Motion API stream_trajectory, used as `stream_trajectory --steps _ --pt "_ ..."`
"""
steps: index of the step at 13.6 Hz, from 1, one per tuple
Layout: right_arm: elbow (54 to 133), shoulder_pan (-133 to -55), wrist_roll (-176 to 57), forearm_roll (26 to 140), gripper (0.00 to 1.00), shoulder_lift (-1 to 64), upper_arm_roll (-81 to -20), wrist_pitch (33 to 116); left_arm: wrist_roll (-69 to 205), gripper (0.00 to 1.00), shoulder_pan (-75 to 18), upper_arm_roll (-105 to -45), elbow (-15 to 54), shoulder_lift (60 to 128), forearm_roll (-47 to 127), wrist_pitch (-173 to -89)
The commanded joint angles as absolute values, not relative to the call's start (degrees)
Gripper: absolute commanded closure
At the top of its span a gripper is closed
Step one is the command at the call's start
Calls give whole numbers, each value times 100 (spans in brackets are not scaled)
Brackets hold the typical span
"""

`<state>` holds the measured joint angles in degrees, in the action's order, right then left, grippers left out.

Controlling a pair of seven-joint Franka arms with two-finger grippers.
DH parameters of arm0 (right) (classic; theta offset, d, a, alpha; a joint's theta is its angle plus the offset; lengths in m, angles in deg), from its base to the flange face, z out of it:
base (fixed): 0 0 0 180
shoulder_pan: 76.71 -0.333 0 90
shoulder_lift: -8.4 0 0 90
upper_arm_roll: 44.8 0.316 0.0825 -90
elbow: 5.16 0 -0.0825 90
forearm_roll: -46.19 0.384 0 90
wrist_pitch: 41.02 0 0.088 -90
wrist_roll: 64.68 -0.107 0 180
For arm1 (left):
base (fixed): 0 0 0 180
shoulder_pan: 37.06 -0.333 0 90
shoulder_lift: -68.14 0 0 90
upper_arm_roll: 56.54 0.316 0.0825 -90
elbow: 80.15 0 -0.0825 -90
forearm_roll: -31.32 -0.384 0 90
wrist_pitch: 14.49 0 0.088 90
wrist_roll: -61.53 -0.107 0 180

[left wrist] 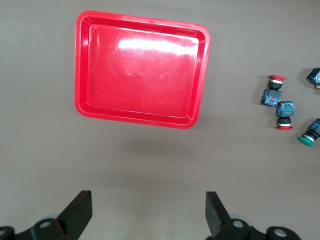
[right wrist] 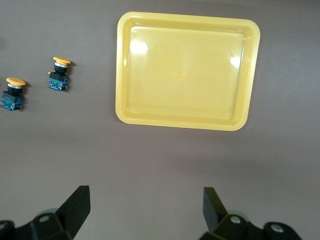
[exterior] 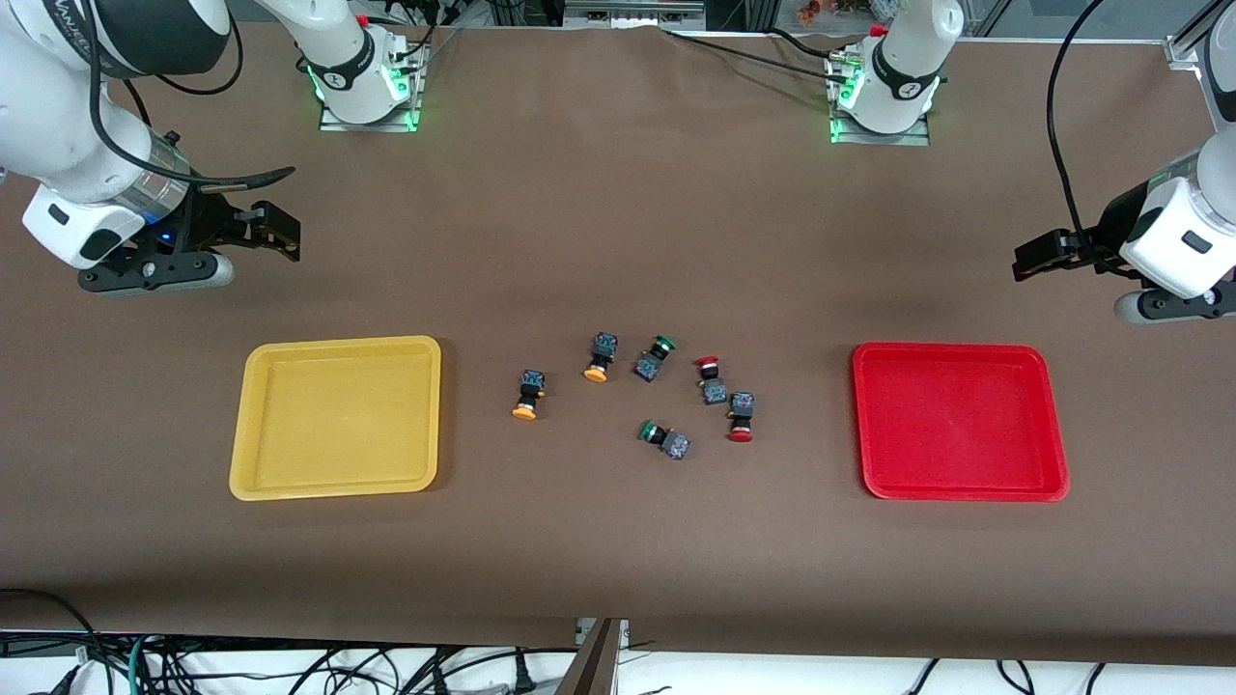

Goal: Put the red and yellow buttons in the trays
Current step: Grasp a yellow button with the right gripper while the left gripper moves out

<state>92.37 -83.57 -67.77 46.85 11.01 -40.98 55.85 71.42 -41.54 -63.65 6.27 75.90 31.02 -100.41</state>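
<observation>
I see a brown surface (exterior: 618, 222) carrying two trays and a loose cluster of switches between them. The yellow tray (exterior: 335, 417) lies toward the right arm's end, the red tray (exterior: 960, 422) toward the left arm's end; both hold nothing.

One yellow button (exterior: 528, 395) lies nearest the yellow tray, on its side. The second yellow button (exterior: 601, 357) lies just beside it, farther from the front camera. The two red buttons sit close together on the red tray's side of the cluster: one red button (exterior: 712, 379) farther from the camera, the other red button (exterior: 741, 416) nearer. Two green buttons (exterior: 655, 357) lie among them, one nearer the camera than the rest.

The right hand (right wrist: 145, 207) hangs over bare surface near the yellow tray, fingers spread wide, gripping nothing. The left hand (left wrist: 149, 212) hangs over bare surface near the red tray, likewise wide open and carrying nothing.
</observation>
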Motion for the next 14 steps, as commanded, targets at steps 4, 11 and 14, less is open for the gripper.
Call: stream_trajectory --steps 4,11,14 --pt "9328 -8330 -6670 4663 0 1086 -4023 5610 7023 0 -4181 -6375 466 7675 3062 -10018" --pt "9364 -9418 -8283 4804 0 3015 -4014 7757 7023 0 -4181 -6375 352 7754 3062 -10010" --pt "8865 -9753 -9136 4908 0 4229 -4014 8965 7023 0 -4172 -6375 343 7754 3062 -10010"
